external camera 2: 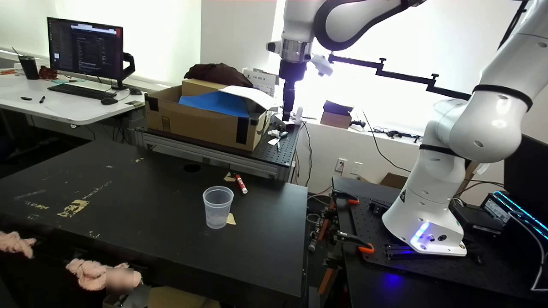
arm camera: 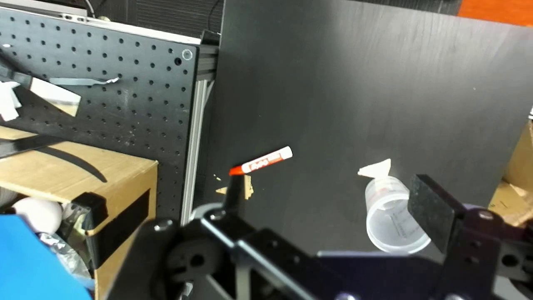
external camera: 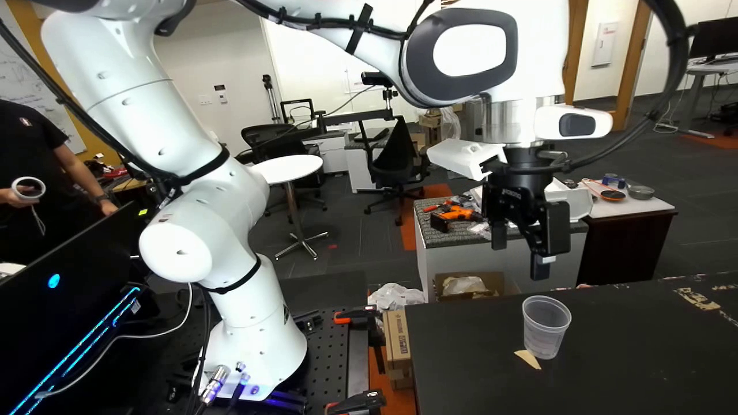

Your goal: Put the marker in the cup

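Observation:
A white marker with a red cap and label [external camera 2: 241, 184] lies on the black table [external camera 2: 265, 252], near the edge by the box. It also lies in the wrist view [arm camera: 268, 160], its cap end by one fingertip. It is out of view in an exterior view. The small translucent cup [external camera 2: 218, 207] stands upright and looks empty; it also shows in an exterior view [external camera: 546, 327] and, partly hidden by a finger, in the wrist view [arm camera: 387, 204]. My gripper [external camera: 519, 256] is open and empty, high above the table; its spread fingers show in the wrist view [arm camera: 329, 185].
A cardboard box [external camera 2: 197, 124] sits on a perforated side table [arm camera: 137, 100] beside the black table. A torn piece of tape [arm camera: 376, 169] lies by the cup. Clamps [external camera 2: 353, 241] line the robot's mounting table.

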Motion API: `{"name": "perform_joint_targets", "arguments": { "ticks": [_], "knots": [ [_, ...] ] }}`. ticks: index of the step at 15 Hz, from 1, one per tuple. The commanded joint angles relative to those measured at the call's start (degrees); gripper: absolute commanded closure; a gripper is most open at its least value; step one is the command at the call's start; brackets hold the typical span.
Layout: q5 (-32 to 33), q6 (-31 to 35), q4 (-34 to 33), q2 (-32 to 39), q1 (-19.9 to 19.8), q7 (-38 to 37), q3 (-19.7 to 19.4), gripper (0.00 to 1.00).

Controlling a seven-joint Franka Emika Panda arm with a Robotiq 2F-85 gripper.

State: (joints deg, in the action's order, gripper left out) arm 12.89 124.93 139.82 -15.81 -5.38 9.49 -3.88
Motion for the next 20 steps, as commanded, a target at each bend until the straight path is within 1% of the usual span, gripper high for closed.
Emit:
{"name": "perform_joint_targets", "arguments": {
  "ticks": [1,3,5,10,13,16,20],
  "knots": [
    [-10.35,2.09,-3.44,3.36,1.98,1.09,-1.86,0.0],
    [-16.97,2.27,-4.79,5.34,2.48,0.32,-1.99,0.0],
    [-21.11,2.99,-5.63,7.38,2.41,-1.2,-1.62,0.0],
    [-26.84,6.09,-7.32,13.95,1.37,-7.21,-1.22,0.0],
    [-30.88,9.17,-8.02,17.59,0.87,-10.6,-1.38,0.0],
    [-32.89,10.92,-9.43,20.96,0.2,-14.39,-1.68,0.0],
    [-31.21,12.92,-10.45,24.26,-0.42,-23.11,-2.67,0.0]
  ]
}}
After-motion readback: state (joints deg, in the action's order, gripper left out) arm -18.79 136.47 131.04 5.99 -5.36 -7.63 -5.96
